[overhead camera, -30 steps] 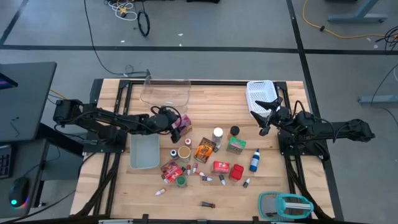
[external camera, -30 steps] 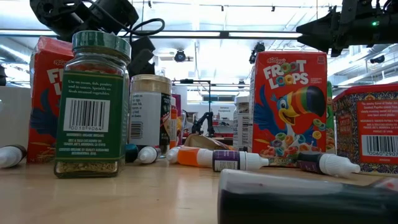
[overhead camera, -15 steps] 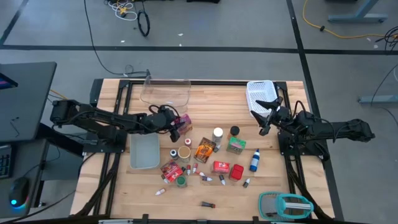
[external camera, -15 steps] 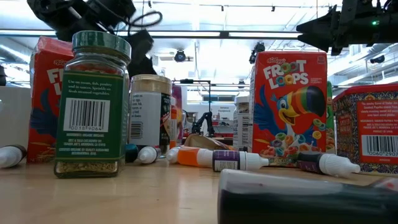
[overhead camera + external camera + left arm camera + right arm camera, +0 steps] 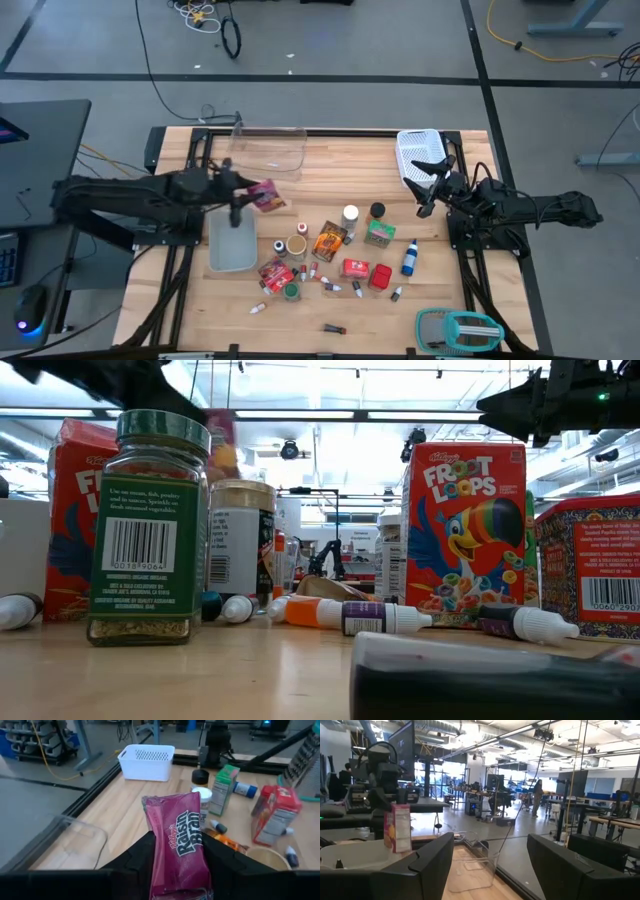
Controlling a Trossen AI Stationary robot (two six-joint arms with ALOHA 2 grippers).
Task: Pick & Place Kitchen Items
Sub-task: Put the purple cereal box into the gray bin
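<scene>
My left gripper (image 5: 247,194) is shut on a pink Raisin Bran box (image 5: 179,842), held above the table between the clear tray (image 5: 266,150) and the grey bin (image 5: 232,244). The right wrist view shows the same box (image 5: 397,827) in the air, and in the low view it is a pink blur (image 5: 222,445). The other kitchen items, jars, boxes, a blue bottle (image 5: 409,258) and tiny vials, lie scattered mid-table around the orange packet (image 5: 329,241). My right gripper (image 5: 428,192) waits open at the right, beside the white mesh basket (image 5: 420,154), its fingers (image 5: 432,865) wide apart. My left gripper pinches the pink box between its two fingers (image 5: 142,855), one on each long side edge (image 5: 152,851), at the box's end nearest the wrist. The fingers come nearly level from the table's left and lie along the box. The box is lifted clear, printed face up, its free end (image 5: 170,800) pointing toward the table's right.
A teal-and-grey gadget (image 5: 459,328) lies at the near right corner. A green-lidded jar (image 5: 148,530) and a Froot Loops box (image 5: 465,535) stand close before the low camera. Bare wood shows along the far edge, between the tray and the basket.
My left gripper has drawn back toward the table's left edge and risen, carrying the pink box with it. The box has left the cluster of items and now hangs clear of the table, near the grey bin.
</scene>
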